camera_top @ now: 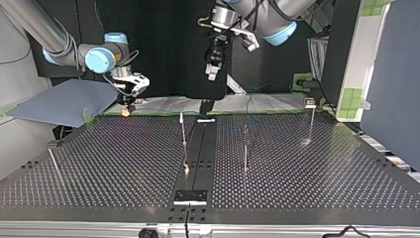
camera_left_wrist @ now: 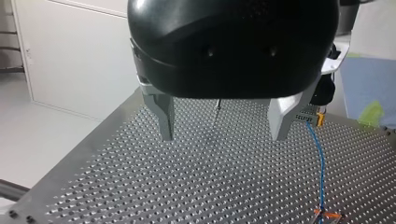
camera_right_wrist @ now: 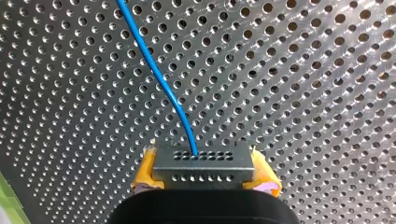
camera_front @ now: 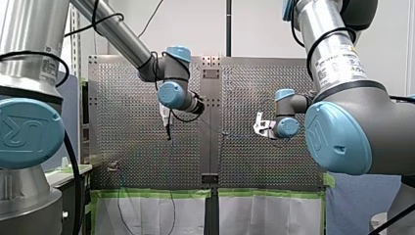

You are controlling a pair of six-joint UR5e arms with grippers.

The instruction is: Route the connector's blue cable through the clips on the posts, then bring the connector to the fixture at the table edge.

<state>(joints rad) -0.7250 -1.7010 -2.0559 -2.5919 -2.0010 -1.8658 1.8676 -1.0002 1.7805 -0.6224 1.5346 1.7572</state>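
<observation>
Connector (camera_right_wrist: 203, 165): grey block clamped between the yellow pads (camera_right_wrist: 144, 175) of my right gripper (camera_right_wrist: 204, 178). It sits low over the table's far edge, left of the middle in the top view. Blue cable (camera_right_wrist: 159, 79) leaves its face and trails across the perforated table (camera_top: 124, 163). Thin posts (camera_top: 183, 131) stand upright mid-table. Grey-blue sheet (camera_top: 59, 101) lies beyond the far-left corner, and green tape (camera_front: 147, 193) lines one edge. My left gripper (camera_left_wrist: 224, 121) hangs high over the far middle, metal fingers (camera_left_wrist: 163, 116) wide apart.

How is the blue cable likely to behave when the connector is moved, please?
Probably floppy: the blue cable curves loosely away from the connector. Likely light, being thin. It would probably trail behind the right gripper, not push.
</observation>
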